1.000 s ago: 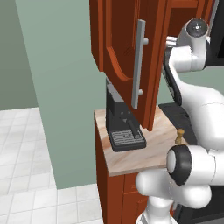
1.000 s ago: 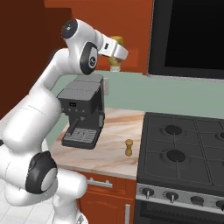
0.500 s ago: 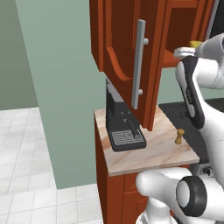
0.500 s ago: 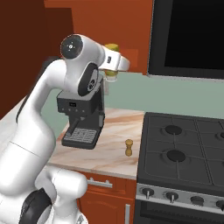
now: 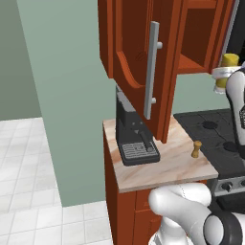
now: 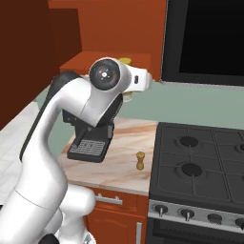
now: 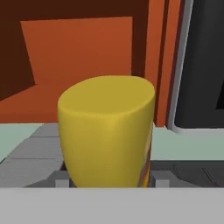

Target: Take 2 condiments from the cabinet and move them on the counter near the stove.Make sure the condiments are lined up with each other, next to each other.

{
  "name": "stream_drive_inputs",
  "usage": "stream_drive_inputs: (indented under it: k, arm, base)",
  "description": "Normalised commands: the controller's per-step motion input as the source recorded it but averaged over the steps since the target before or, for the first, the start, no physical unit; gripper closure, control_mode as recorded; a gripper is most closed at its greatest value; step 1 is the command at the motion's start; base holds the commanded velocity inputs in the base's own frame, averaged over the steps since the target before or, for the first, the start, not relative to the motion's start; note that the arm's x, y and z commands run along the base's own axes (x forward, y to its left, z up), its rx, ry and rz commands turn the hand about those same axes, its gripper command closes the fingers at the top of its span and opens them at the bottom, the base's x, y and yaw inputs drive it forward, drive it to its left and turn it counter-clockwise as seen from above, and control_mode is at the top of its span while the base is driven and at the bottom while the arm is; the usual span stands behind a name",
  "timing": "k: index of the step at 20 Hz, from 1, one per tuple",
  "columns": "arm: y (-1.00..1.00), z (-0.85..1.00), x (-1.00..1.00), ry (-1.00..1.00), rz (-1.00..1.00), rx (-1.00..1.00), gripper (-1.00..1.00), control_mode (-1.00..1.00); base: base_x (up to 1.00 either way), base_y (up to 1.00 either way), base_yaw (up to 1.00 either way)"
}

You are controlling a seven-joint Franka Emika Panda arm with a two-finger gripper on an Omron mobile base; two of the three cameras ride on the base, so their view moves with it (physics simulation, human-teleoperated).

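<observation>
Aloft, the gripper (image 5: 221, 76) clasped the yellow bottle (image 7: 106, 131) near the open cabinet (image 5: 139, 52), high above the counter. Below, the wooden shaker (image 5: 195, 149) stood on the counter (image 5: 158, 167), right of the coffee machine (image 5: 131, 136).

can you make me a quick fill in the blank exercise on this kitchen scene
1. The gripper holds a ____ bottle.
2. The wooden shaker stands on the ____, left of the stove.
3. The cabinet door stands ____.
4. The coffee machine is coloured ____.

Missing words: yellow; counter; open; black
</observation>
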Motion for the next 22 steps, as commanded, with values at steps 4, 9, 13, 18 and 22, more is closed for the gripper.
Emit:
stream_drive_inputs:
  k: [4, 9, 13, 18, 22]
  arm:
    - [-0.42, -0.23, -0.35, 0.00, 0.21, -0.06, 1.00, -1.00]
    - [-0.19, -0.38, -0.26, 0.00, 0.19, -0.02, 1.00, -1.00]
    - [-0.01, -0.50, -0.08, 0.00, 0.18, 0.00, 1.00, -1.00]
    - [0.00, -0.63, 0.00, -0.03, 0.17, 0.00, 1.00, -1.00]
    - [0.00, -0.58, 0.00, 0.00, 0.25, 0.00, 1.00, -1.00]
  base:
    - [0.00, 0.00, 0.00]
    - [0.00, 0.00, 0.00]
    - [0.00, 0.00, 0.00]
    - [0.00, 0.00, 0.00]
    - [0.00, 0.00, 0.00]
